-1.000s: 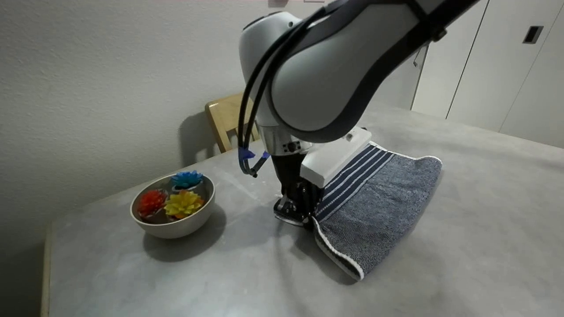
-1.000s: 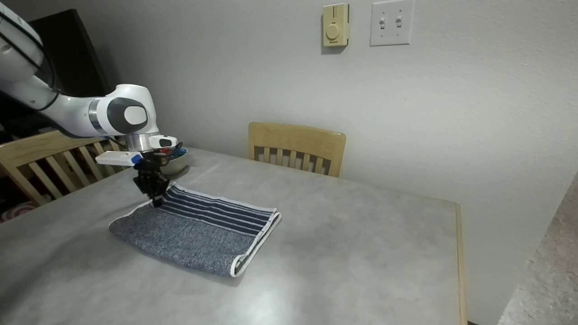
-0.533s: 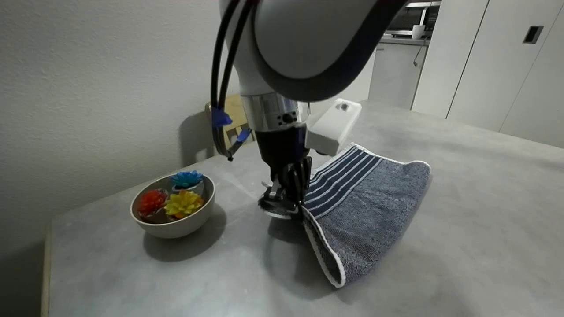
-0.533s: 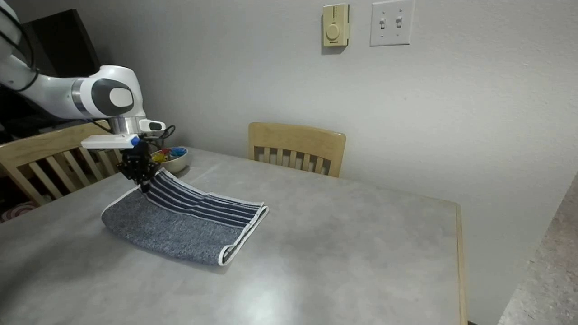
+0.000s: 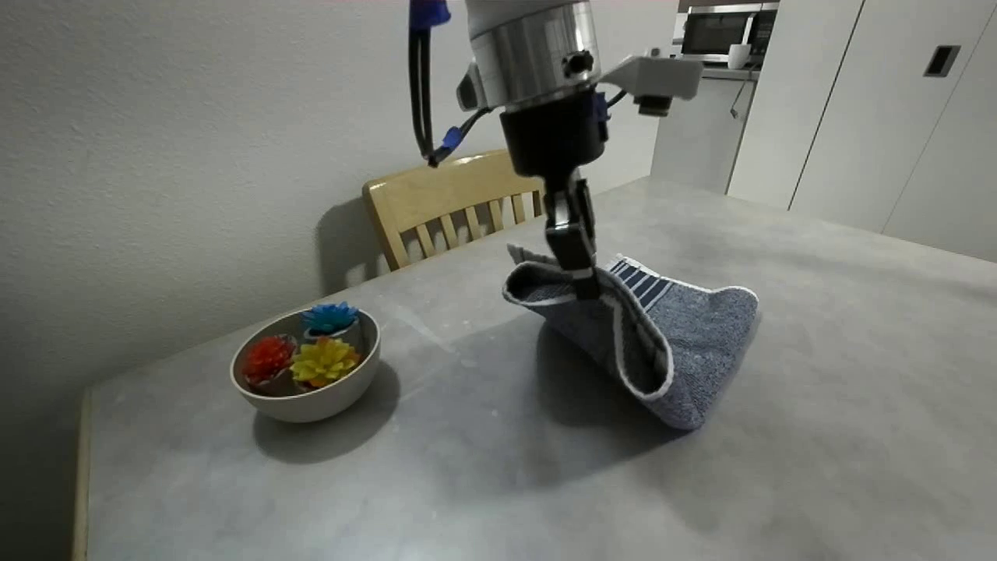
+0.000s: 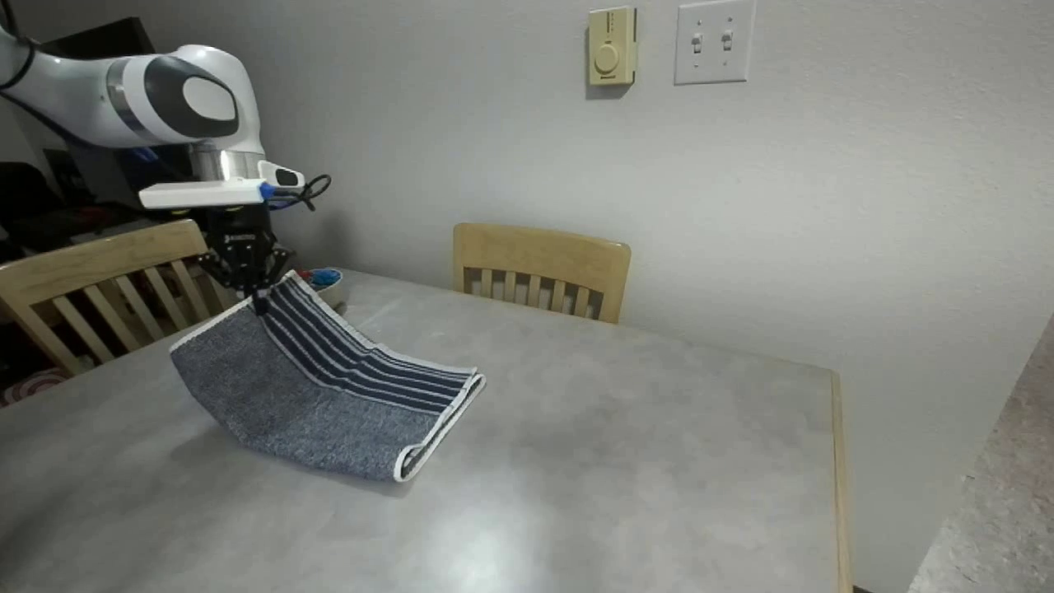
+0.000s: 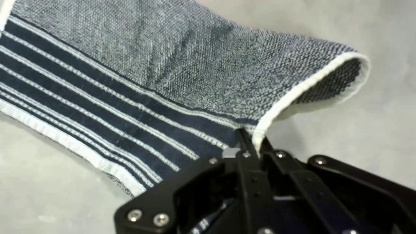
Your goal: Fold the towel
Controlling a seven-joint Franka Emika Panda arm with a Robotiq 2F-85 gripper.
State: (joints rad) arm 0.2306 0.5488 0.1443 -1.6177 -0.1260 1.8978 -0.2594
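Observation:
The towel [image 5: 705, 335] is slate blue-grey with a dark band of white stripes and white edging. It lies partly on the table, in two layers along one edge in an exterior view [image 6: 329, 412]. My gripper [image 5: 586, 285] is shut on its white-edged side and holds that side raised above the table. The raised part sags in curled folds on both sides of the fingers. In the wrist view the fingertips [image 7: 253, 138] pinch the white edge beside the striped band of the towel [image 7: 156, 55]. The gripper also shows in an exterior view [image 6: 259, 305].
A bowl [image 5: 311, 407] with red, yellow and blue artificial flowers stands on the table beside the towel, partly hidden behind it in an exterior view [image 6: 333, 296]. A wooden chair [image 5: 459, 187] stands by the wall. Another chair [image 6: 99, 259] stands behind the arm.
My gripper has risen with the towel's edge in it. That side of the towel has lifted off the table, and the rest has shifted slightly.

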